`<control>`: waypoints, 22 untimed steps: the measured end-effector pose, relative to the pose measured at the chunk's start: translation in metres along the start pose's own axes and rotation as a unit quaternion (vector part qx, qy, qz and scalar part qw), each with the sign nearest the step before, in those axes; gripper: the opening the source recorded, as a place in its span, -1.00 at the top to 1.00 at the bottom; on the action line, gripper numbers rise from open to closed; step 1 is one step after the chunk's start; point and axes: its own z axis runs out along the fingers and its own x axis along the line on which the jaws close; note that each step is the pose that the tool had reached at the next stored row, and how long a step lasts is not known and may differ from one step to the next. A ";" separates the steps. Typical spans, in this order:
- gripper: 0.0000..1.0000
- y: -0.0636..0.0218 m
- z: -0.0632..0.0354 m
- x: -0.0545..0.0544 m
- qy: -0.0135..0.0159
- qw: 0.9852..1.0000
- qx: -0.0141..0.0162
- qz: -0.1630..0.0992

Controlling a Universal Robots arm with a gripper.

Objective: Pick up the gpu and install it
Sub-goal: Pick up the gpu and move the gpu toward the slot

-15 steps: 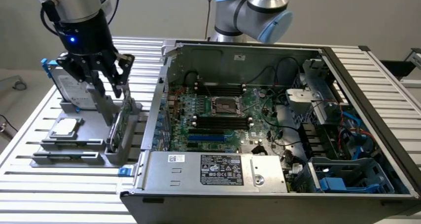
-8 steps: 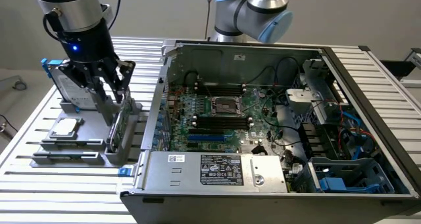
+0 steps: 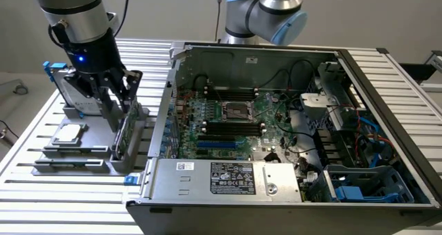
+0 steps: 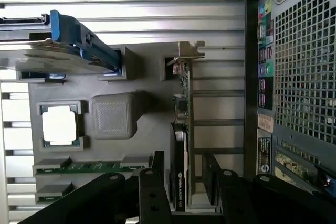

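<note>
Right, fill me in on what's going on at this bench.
The robot arm's black gripper hangs over the gpu, a thin green card with a black shroud and silver end bracket, standing on edge in a grey holder tray. Its fingers are open either side of the card, not gripping it. The open metal computer case sits beside the tray.

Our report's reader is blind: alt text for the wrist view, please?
Open gripper straddles the gpu, which stands on edge in a gray holder. A chip and hard drive share the holder; the case stands beside it.
</note>
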 end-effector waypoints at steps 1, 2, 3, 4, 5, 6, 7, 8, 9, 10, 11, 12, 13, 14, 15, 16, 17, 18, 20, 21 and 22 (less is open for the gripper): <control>0.15 0.0000 0.0018 0.000 0.000 1.000 0.000 0.000; 0.15 -0.0001 0.0036 0.001 0.000 1.000 0.000 0.000; 0.15 -0.0002 0.0054 0.001 0.000 1.000 0.000 0.000; 0.15 -0.0002 0.0074 0.001 0.000 1.000 0.000 0.000; 0.15 -0.0002 0.0092 0.001 0.000 1.000 0.000 0.000; 0.15 -0.0003 0.0110 0.001 0.000 1.000 0.000 0.000; 0.15 -0.0004 0.0128 0.001 0.000 1.000 0.000 -0.001; 0.15 -0.0004 0.0145 0.001 0.000 1.000 0.000 -0.001; 0.15 -0.0005 0.0164 0.001 0.000 1.000 0.000 -0.001; 0.15 -0.0005 0.0182 0.001 0.000 1.000 0.000 -0.002; 0.15 -0.0005 0.0201 0.001 0.000 1.000 0.000 -0.003; 0.15 -0.0006 0.0219 0.001 0.000 1.000 0.000 -0.004; 0.15 -0.0006 0.0237 0.001 0.000 1.000 0.000 -0.005; 0.15 -0.0007 0.0255 0.001 0.000 1.000 0.000 -0.006; 0.15 -0.0007 0.0273 0.001 0.000 1.000 0.000 -0.008; 0.15 -0.0008 0.0291 0.001 0.000 1.000 0.000 -0.009; 0.15 -0.0008 0.0310 0.001 0.000 1.000 0.000 -0.011; 0.15 -0.0009 0.0327 0.001 0.000 1.000 0.000 -0.013; 0.15 -0.0010 0.0364 0.001 0.000 1.000 0.000 -0.016; 0.15 -0.0010 0.0382 0.001 0.000 1.000 0.000 -0.018; 0.15 -0.0011 0.0401 0.001 0.001 1.000 0.000 -0.019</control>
